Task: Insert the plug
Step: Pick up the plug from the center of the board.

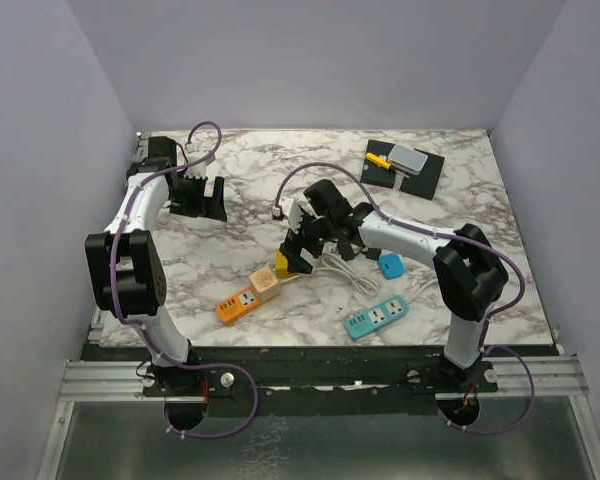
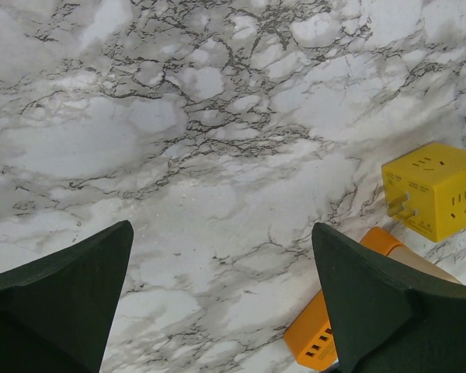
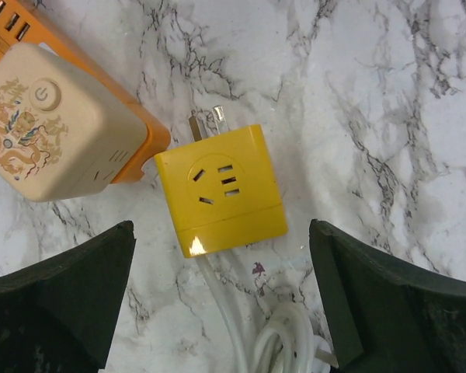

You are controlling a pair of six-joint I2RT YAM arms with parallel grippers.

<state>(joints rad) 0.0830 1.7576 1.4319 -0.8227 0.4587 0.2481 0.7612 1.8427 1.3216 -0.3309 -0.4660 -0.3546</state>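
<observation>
The yellow plug [image 3: 221, 190] lies on the marble table [image 3: 388, 93] just beside the orange power strip [image 3: 144, 136], its prongs bare. The right gripper [image 3: 221, 233] hangs over it, jaws wide apart, holding nothing. The left gripper [image 2: 221, 233], likewise spread and empty, hovers well apart from the strip.

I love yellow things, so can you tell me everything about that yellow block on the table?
The yellow plastic cube is a plug adapter. Its top face has socket slots, and two metal prongs stick out of one side. It lies on the white marble table, plugged into nothing, close beside the beige cube on the orange power strip. The strip's white cord runs past it. The open right pincer hangs above without touching it.
</observation>
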